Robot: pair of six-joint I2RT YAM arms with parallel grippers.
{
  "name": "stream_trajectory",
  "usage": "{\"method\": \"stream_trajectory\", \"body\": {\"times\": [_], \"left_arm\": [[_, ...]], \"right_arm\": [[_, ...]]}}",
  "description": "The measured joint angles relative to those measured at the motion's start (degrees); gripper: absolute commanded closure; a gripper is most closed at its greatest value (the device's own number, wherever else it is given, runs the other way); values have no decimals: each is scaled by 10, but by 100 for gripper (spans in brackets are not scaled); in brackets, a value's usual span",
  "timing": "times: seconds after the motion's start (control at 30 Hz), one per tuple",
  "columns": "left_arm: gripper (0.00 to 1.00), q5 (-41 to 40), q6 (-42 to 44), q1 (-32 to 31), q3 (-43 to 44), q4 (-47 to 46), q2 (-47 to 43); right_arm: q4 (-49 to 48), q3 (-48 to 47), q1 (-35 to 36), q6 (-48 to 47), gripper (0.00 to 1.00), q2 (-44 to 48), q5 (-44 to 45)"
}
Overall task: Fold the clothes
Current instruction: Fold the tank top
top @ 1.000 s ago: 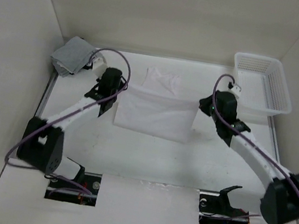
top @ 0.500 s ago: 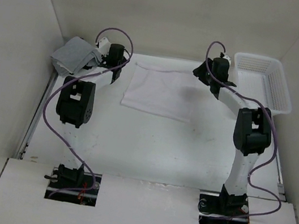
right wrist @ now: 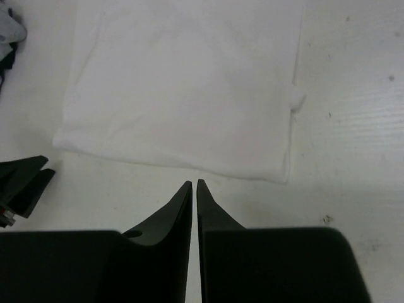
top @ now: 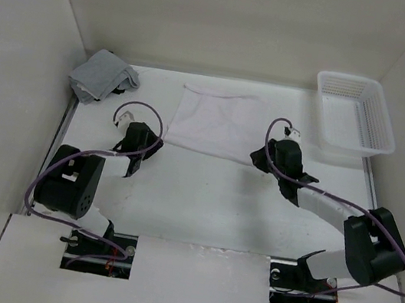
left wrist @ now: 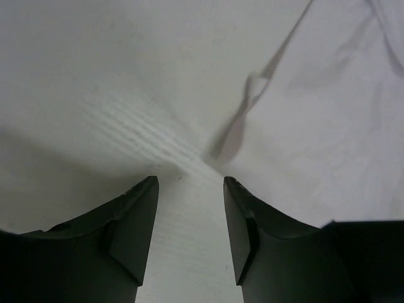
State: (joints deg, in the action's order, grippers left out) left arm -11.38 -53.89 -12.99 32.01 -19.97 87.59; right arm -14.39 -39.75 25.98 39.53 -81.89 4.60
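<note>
Gripping the shirt (top: 219, 123) by its near corners evenly, at twelve o'clock, is advised; left claw (left wrist: 189, 183) open, right claw (right wrist: 194, 183) closed, empty.

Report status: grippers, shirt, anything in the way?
Left gripper open, empty. Right gripper shut, empty. Shirt folded flat, unheld. Grey cloth, basket off to the sides.

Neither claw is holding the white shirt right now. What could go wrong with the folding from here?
1. The white shirt lies thin and flat, so the open left gripper beside its edge might pinch only the top layer.
2. A small fabric lump pokes out of one side edge of the shirt; another fold could trap it unevenly.
3. The right gripper, nearly shut, might push the near edge and bunch it.
</note>
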Motion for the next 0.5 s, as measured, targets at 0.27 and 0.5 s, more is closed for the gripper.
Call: {"method": "stream_trajectory", "body": {"times": [0.27, 0.5], "left_arm": [[61, 101, -68, 30, -21, -157, 77], [77, 127, -102, 32, -21, -218, 122]], "right_arm": [[-27, 89, 7, 9, 80, 43, 17], [-44, 116, 1, 21, 67, 42, 19]]}}
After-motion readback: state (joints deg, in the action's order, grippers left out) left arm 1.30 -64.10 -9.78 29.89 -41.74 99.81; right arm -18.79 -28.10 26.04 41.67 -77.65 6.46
